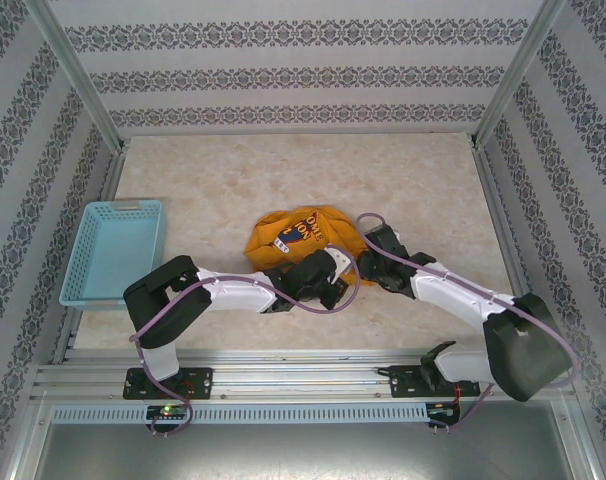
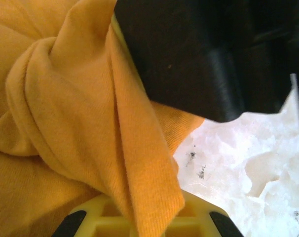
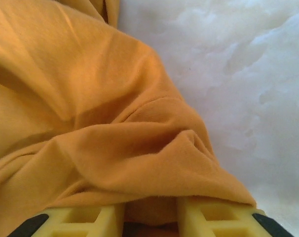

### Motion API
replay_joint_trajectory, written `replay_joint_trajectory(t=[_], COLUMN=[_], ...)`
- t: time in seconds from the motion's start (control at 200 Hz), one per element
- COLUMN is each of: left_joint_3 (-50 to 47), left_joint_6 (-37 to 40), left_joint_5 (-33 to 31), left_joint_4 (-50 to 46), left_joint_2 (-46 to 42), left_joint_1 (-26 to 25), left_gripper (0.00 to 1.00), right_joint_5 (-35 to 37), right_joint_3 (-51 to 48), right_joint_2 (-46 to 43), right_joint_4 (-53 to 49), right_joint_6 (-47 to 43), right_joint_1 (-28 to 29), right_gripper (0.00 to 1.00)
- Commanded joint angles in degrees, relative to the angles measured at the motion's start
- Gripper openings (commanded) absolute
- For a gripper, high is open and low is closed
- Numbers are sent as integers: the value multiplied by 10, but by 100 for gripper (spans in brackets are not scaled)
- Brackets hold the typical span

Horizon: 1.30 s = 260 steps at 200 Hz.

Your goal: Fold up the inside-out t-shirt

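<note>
Mustard t-shirt [image 1: 301,238] crumpled in a heap near the middle of the table [image 1: 213,170], dark emblem facing up. Clamped tight on a hanging fold at its near edge, left gripper [image 2: 144,224]. On the right gripper [image 3: 149,217], fingers [image 3: 80,219] partly apart, cloth bunched over and between them; pinched or merely draped, cannot tell. Pale blue basket [image 1: 113,255] well off to the left.

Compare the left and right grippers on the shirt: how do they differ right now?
The left gripper is shut, pinching a narrow fold of the shirt; the right gripper has its jaws apart with a thicker bunch of cloth between them, grip unclear. The left gripper meets the shirt's near edge, the right gripper its right edge. Both are at the crumpled shirt, close together.
</note>
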Motion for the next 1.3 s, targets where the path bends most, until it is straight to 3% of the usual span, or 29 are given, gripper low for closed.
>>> replay_joint_trajectory(t=[0.0, 0.21, 0.285, 0.415, 0.455, 0.954, 1.149, 1.294], left_joint_3=[-5, 1, 2, -7, -8, 4, 5, 2], left_joint_6=[12, 15, 17, 16, 16, 19, 39, 62], left_joint_5=[0, 13, 8, -2, -5, -46, -25, 13], left_joint_4=[1, -2, -6, 1, -1, -17, -32, -67], left_joint_2=[4, 11, 11, 10, 12, 49, 30, -29], left_joint_1=[-7, -6, -6, -5, -5, 7, 7, 2], left_gripper=[0, 0, 0, 0, 0, 16, 38, 58], right_joint_5=[6, 29, 38, 32, 28, -122, -122, -168], right_joint_3=[15, 31, 39, 52, 54, -22, -67, -156], right_joint_2=[25, 77, 100, 131, 130, -147, -234, -310], right_joint_4=[18, 36, 40, 40, 38, -87, -106, -21], right_joint_6=[-16, -34, -42, -52, -55, -9, -6, 20], right_joint_1=[-8, -8, -15, -27, -27, -40, -54, -61], right_gripper=[34, 31, 23, 1, 0, 0, 0, 0])
